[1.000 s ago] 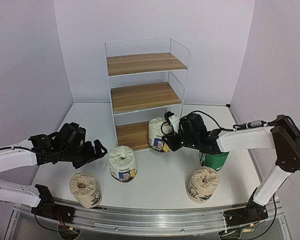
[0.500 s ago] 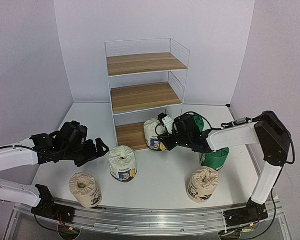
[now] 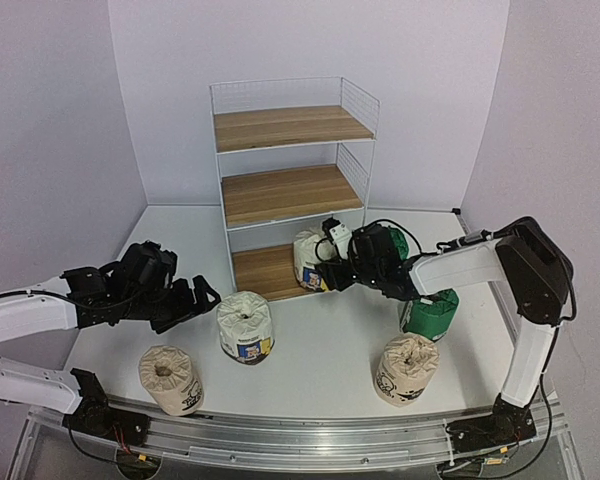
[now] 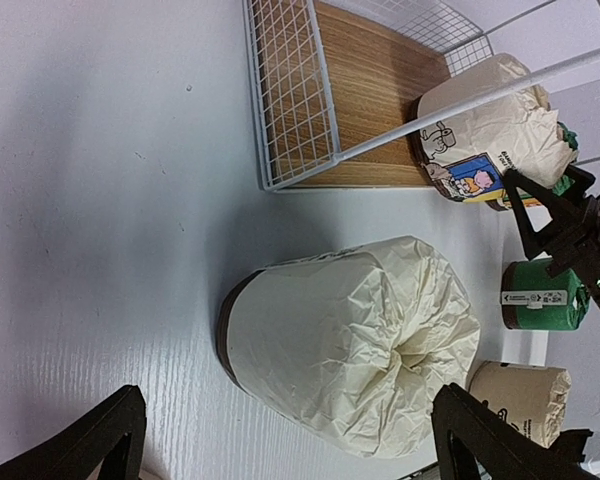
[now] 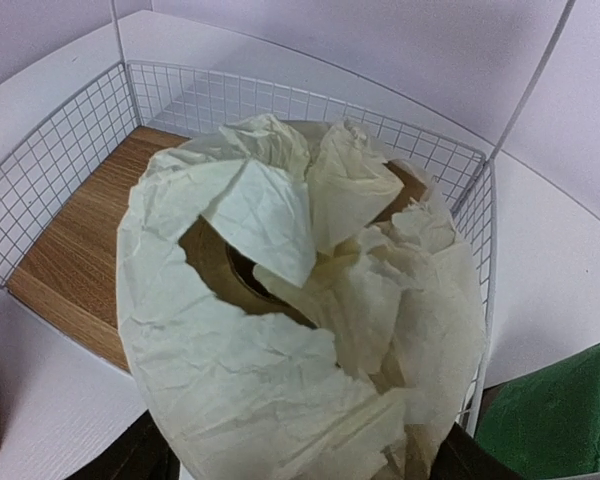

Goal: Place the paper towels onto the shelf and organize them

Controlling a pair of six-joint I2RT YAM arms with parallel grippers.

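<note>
The left gripper (image 3: 194, 298) hovers low over the table (image 3: 320, 350), its fingers spread wide apart. Just past its tips, at its three o'clock, stands a loose white roll (image 3: 246, 327). It is squat, its creamy crinkled wrap gathered to a puckered top, with a blue-yellow label on its side. At that roll's seven o'clock stands a beige roll (image 3: 170, 380) with black print.

The shelf (image 3: 290, 180), white wire with three wooden boards, stands at the table's twelve o'clock. At its five o'clock corner, by the lowest board's edge, is the second white roll (image 3: 311, 262). The right gripper (image 3: 328, 272) is opening around it, a finger on either side. Its gathered top gapes, showing the brown core. Whether it rests on the board I cannot tell.

A green roll (image 3: 398, 243) peeks from behind the right arm. Another green roll (image 3: 430, 314) stands at the arm's six o'clock, and a second beige roll (image 3: 407, 369) nearer still.
</note>
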